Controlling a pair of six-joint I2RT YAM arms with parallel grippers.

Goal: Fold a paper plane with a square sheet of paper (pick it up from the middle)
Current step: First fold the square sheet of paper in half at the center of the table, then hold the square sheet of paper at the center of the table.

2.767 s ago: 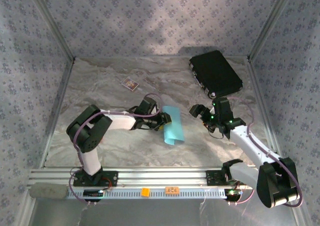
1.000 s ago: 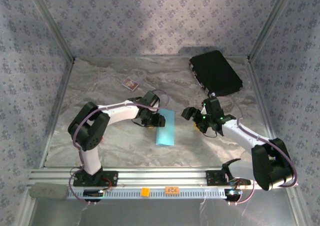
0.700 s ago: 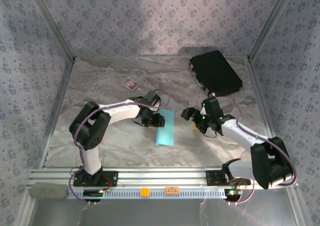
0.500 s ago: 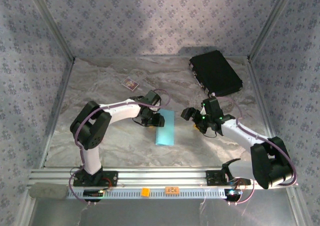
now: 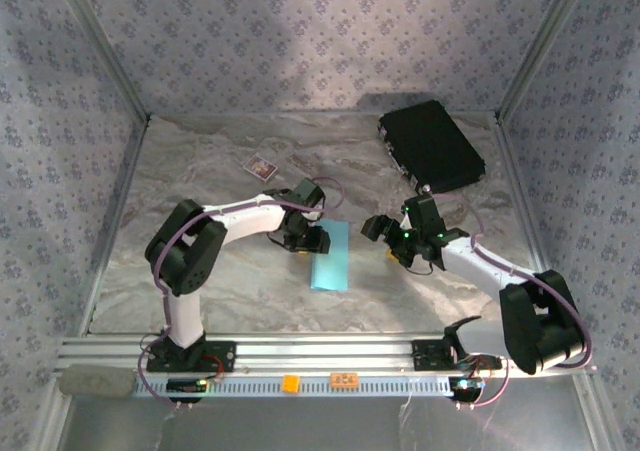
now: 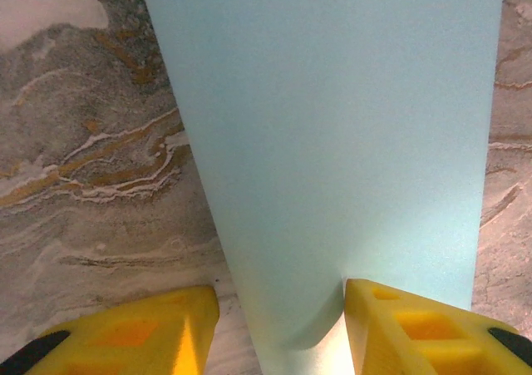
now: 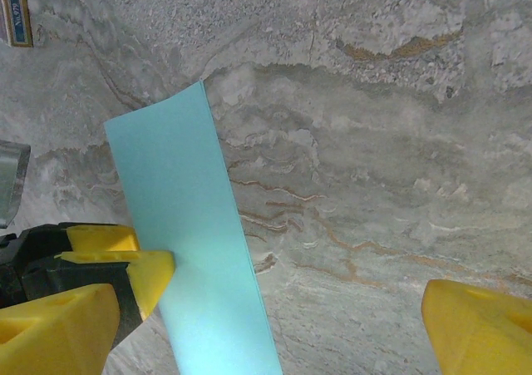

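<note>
The square sheet of paper (image 5: 331,258) lies folded over into a narrow light-blue strip (image 7: 191,225) on the marble table. My left gripper (image 5: 312,238) sits at the strip's left long edge. In the left wrist view the strip's rounded edge (image 6: 332,125) lies between the yellow fingers of the left gripper (image 6: 278,333). The right finger touches the paper and the left finger stands a little apart from it. My right gripper (image 5: 382,233) hovers just right of the strip, wide open and empty (image 7: 266,333).
A black rectangular case (image 5: 432,146) lies at the back right. A small dark card with a pale border (image 5: 259,167) rests at the back left, also at the top-left corner of the right wrist view (image 7: 15,22). Patterned walls enclose the table.
The curled, looped sheet now lies as a flatter, narrower strip. The right gripper has come left toward it. Over the last second both grippers have hardly moved.
</note>
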